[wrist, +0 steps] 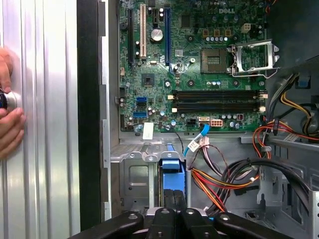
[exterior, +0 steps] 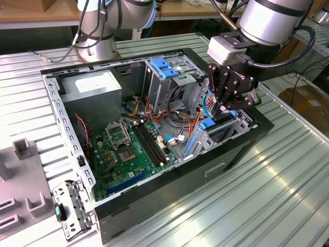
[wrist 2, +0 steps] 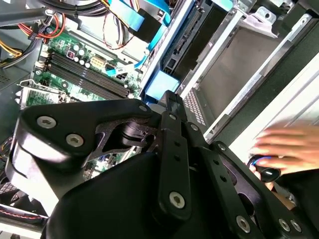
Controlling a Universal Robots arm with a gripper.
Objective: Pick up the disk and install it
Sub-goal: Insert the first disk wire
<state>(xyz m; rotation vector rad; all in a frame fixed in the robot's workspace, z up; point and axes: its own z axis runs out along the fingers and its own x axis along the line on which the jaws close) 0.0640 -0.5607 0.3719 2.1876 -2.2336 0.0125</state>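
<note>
Exterior view: my fingers [exterior: 225, 106] reach into the open computer case [exterior: 241, 146], onto the disk [exterior: 221, 121] standing on edge in its drive cage [exterior: 203, 137]. Second wrist view: the disk's blue end [wrist 2: 162, 83] sits at my fingertip. First wrist view: fingers together against it. I should press straight down, clear of the cables [wrist: 224, 181] beside the cage.

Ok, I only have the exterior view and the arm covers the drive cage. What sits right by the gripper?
Observer: In the first wrist view, a blue plastic part sits in the metal cage just beyond the gripper.
Operator: Anyone near the case?
Observer: Yes, a person's hand is over the ribbed table outside the case's black wall, closed around a small round object.
Operator: Touching the case?
Observer: No, bare table lies between them.
</note>
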